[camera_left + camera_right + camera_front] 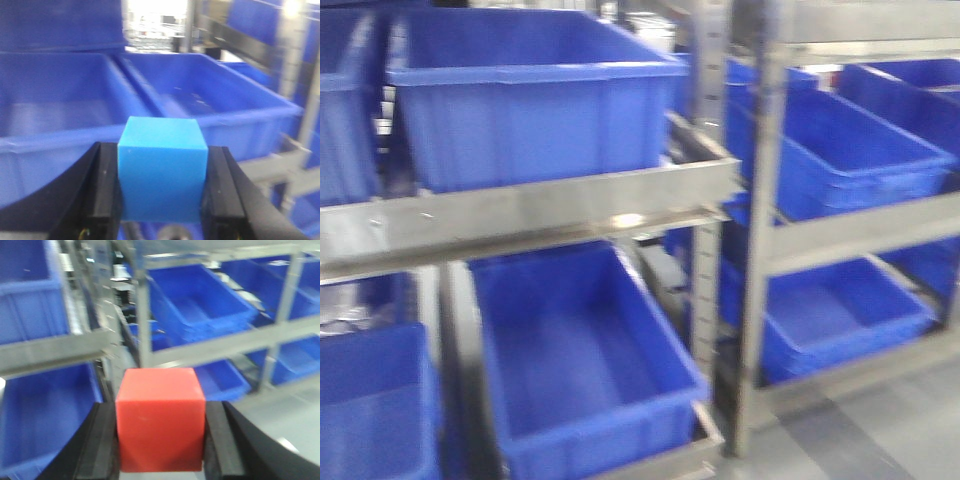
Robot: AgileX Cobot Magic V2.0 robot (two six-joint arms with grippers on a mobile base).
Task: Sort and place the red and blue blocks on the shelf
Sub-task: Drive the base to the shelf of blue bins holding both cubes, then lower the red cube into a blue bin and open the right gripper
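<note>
My left gripper (162,172) is shut on the blue block (162,170), with a black finger pressed on each side. It holds the block in front of two big blue bins (220,107). My right gripper (161,422) is shut on the red block (160,420) in the same way, facing the steel shelf (55,352). The shelf also shows in the front view (520,215) with its flat beams. Neither gripper nor block shows in the front view.
Several big blue bins (530,100) sit on the shelf's tiers, including one below (575,360) and others to the right (850,150). Steel uprights (755,250) divide the bays. Grey floor (880,430) lies at the lower right.
</note>
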